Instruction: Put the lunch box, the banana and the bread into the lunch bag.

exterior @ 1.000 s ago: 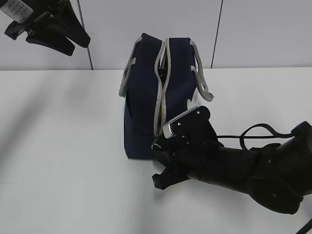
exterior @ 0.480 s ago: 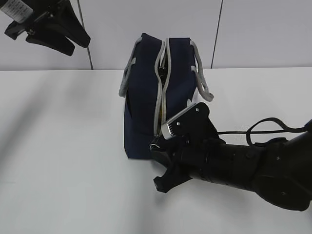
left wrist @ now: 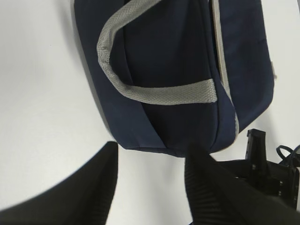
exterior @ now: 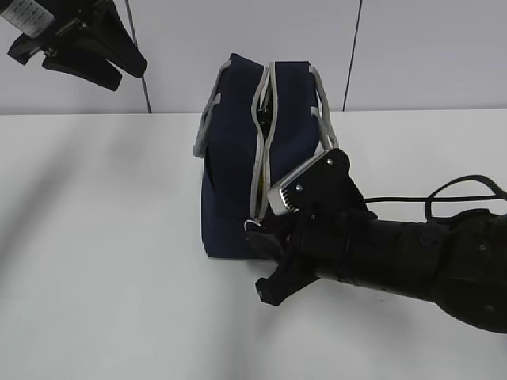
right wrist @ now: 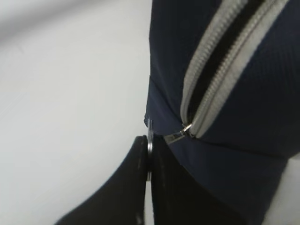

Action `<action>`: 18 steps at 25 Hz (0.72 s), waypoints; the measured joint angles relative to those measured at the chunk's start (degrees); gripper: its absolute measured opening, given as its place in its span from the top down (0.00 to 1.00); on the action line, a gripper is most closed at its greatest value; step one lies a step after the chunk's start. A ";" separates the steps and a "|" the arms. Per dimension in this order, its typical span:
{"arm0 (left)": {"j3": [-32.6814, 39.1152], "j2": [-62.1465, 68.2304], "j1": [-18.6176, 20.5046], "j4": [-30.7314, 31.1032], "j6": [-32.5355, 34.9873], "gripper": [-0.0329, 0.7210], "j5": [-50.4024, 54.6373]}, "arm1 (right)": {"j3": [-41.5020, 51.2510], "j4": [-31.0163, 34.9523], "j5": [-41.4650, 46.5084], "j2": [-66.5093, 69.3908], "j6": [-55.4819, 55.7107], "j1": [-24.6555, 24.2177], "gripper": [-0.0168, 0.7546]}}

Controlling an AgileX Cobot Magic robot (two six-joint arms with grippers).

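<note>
Lunch bag (exterior: 249,158) mid-table (exterior: 103,261); right end effector (exterior: 255,234) at its near end; left end effector (exterior: 83,43) raised far left.

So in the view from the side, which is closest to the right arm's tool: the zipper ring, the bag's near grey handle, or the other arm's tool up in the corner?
1. The zipper ring: pinched in the right tool, at the lunch bag's low front end.
2. The near grey handle: above, on the bag's right side.
3. The left tool: far off, top left corner.
</note>
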 joint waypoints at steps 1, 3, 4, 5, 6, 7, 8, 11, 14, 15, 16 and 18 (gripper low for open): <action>0.00 0.00 0.00 0.00 0.00 0.51 0.00 | 0.00 -0.52 0.10 -0.28 0.15 -0.14 1.00; 0.00 0.00 0.00 0.00 0.00 0.51 0.00 | 0.00 -3.18 0.10 -1.01 1.87 -0.80 1.00; 0.00 0.00 0.00 0.00 0.00 0.51 0.00 | 0.00 -5.03 -0.32 -1.16 3.31 -1.13 1.00; 0.00 0.00 0.00 0.00 0.00 0.51 0.00 | 0.00 -6.67 -0.86 -1.16 4.66 -1.74 1.00; 0.00 0.00 0.00 0.00 0.00 0.51 0.00 | 0.00 -8.58 -1.23 -1.16 6.23 -2.36 1.00; 0.00 0.00 0.00 0.00 0.00 0.51 0.00 | 0.05 -10.43 -1.98 -1.16 7.75 -3.17 1.00; 0.00 0.00 0.00 0.00 0.00 0.51 0.00 | 0.05 -12.16 -2.74 -1.16 8.99 -3.96 1.00; 0.00 0.00 0.00 0.00 0.00 0.51 0.00 | 0.05 -18.76 -6.73 -1.16 13.71 -7.14 1.00; 0.00 0.00 0.00 0.00 0.00 0.51 0.00 | -0.65 -23.98 -8.40 -1.16 16.09 -9.37 1.00; 0.00 0.00 0.00 0.00 0.00 0.51 0.00 | -1.01 -24.90 -8.63 -1.16 16.21 -9.82 1.00; 0.00 0.00 0.00 0.00 0.00 0.51 0.00 | -1.26 -25.57 -8.77 -1.16 16.44 -10.09 1.00; 0.00 0.00 0.00 0.00 0.00 0.51 0.00 | -2.22 -27.43 -9.28 -1.16 16.68 -10.76 1.00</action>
